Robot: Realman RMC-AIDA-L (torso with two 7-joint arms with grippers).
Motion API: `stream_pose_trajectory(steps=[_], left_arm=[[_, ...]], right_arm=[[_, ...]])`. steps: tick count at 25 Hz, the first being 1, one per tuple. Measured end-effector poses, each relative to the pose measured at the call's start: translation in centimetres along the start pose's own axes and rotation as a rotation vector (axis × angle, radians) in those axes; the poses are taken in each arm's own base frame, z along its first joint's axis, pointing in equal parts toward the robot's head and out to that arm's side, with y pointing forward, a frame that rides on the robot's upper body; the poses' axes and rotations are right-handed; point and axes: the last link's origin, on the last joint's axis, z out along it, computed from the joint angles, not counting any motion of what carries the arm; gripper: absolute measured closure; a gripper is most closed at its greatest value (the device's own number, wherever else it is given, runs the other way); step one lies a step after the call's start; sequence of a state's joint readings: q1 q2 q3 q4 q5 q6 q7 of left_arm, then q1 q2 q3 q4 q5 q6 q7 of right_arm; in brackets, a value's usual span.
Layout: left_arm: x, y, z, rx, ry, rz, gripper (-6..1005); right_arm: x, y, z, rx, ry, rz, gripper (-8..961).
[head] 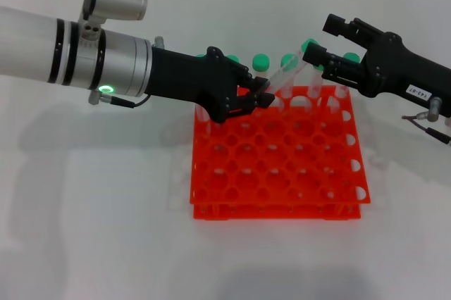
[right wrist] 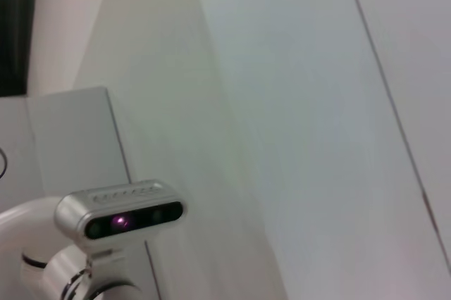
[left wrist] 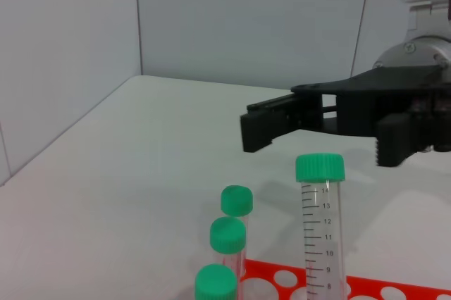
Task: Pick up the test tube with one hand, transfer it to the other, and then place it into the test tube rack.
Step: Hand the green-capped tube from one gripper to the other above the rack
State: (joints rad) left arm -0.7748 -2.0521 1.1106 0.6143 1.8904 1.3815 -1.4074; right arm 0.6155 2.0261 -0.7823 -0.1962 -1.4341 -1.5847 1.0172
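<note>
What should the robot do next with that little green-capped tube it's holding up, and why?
Probably bring the right gripper closer around the test tube's capped end and close. The left gripper holds the tube's lower end, tilted above the test tube rack, while the right gripper's fingers are open right beside the cap, not yet gripping.

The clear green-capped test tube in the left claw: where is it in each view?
Head view: clear green-capped test tube leans over the bright orange-red plastic rack's far edge.
Left wrist view: tube upright, below the right claw.
Right wrist view: not in it.
Shared landmark: orange-red rack.
</note>
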Motion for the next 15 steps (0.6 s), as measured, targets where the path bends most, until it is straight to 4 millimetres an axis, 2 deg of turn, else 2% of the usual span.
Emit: stream_pose_trajectory(steps=[15], left_arm=[[0.2,-0.15,-0.08,0.009,0.012,0.014,754]], right_arm=[[0.81,0.18,0.01,0.019,0.007,0.015,173]])
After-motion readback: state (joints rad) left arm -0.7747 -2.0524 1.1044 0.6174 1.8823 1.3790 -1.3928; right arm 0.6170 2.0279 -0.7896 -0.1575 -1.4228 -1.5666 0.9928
